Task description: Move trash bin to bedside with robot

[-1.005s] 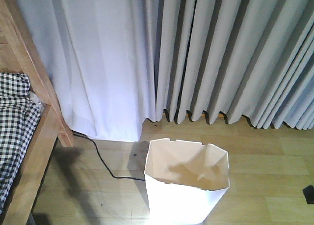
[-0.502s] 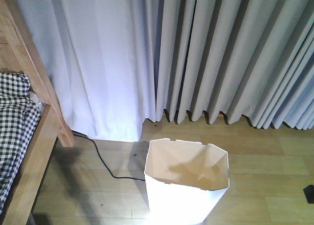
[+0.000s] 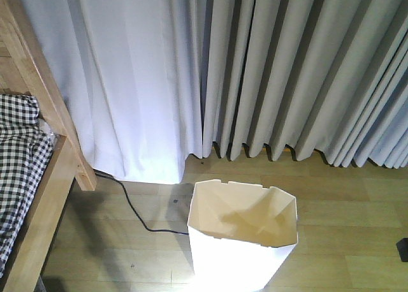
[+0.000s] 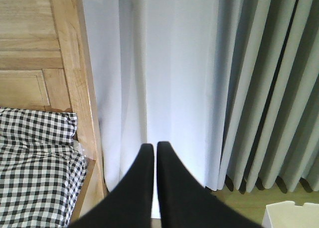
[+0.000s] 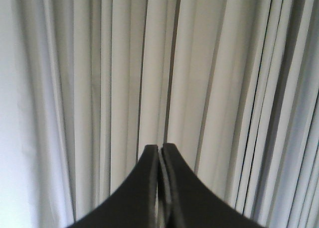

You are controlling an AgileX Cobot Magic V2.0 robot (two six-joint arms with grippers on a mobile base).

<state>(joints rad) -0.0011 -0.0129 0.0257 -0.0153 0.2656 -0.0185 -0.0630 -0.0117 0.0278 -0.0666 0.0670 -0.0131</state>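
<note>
The trash bin [image 3: 237,261] is a tall white bin with a cream inside and an angular notched rim. It stands on the wood floor at the bottom centre of the front view, and its corner shows in the left wrist view [image 4: 291,215]. The bedside lies to the left: a light wooden bed frame [image 3: 39,199] with checked bedding [image 3: 19,155], about a bin's width from the bin. My left gripper [image 4: 154,146] is shut on nothing, facing the white curtain beside the bed post [image 4: 75,68]. My right gripper [image 5: 160,147] is shut on nothing, facing grey curtain folds. Neither touches the bin.
Floor-length curtains [image 3: 255,75] hang right behind the bin. A black cable [image 3: 131,206] runs across the floor from the bed post toward the bin's left side. A small dark object [image 3: 403,248] sits at the right edge of the floor.
The dark object at the right edge shows a little less than before. The bin, the bed and the curtains sit where they were.
</note>
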